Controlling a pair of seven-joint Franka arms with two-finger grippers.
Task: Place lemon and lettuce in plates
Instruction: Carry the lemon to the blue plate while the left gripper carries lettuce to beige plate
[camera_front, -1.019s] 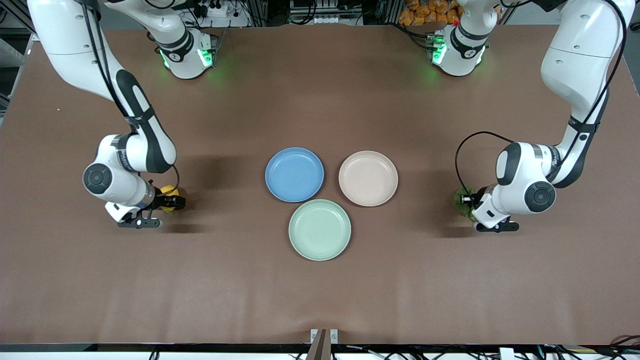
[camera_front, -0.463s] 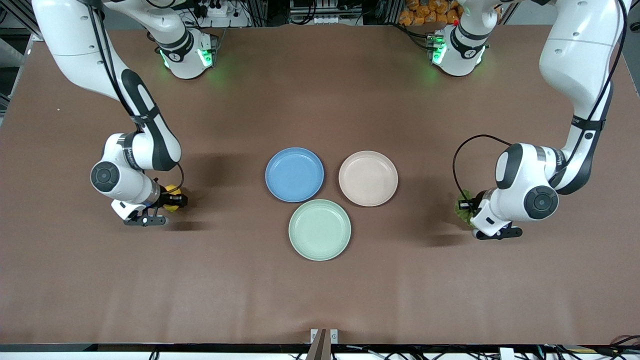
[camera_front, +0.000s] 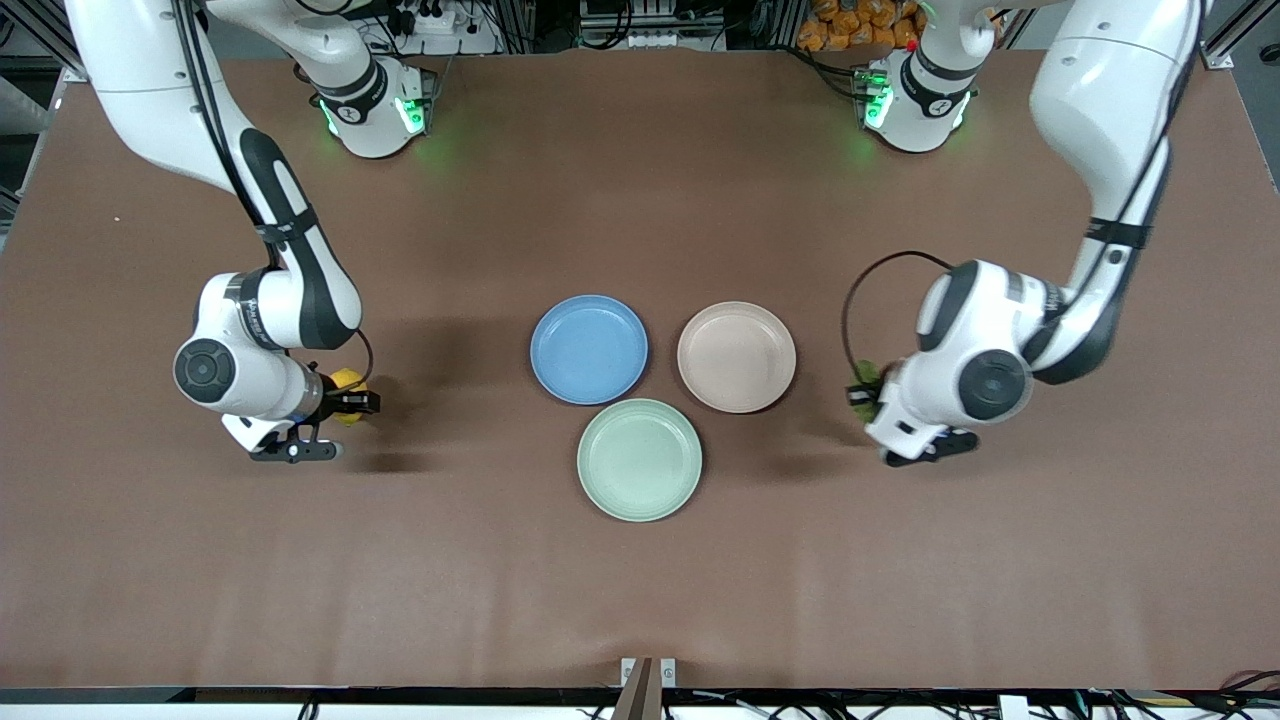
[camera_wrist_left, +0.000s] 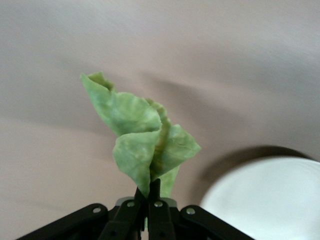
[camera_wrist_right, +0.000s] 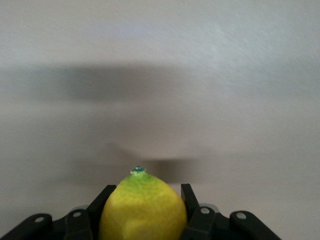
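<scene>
The brown desk (camera_front: 640, 600) holds 3 plates. The right claw (camera_front: 352, 403) pinches the lemon (camera_front: 345, 380) above bare desk. The left claw (camera_front: 862, 396) squeezes the lettuce (camera_wrist_left: 142, 135) up in the air beside the pink plate (camera_front: 737, 357), with the blue plate (camera_front: 589, 349) past it.

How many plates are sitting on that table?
3, close together mid-table: the blue plate toward the right arm's end, the beige-pink plate beside it, and the mint-green plate nearer the front camera.
</scene>
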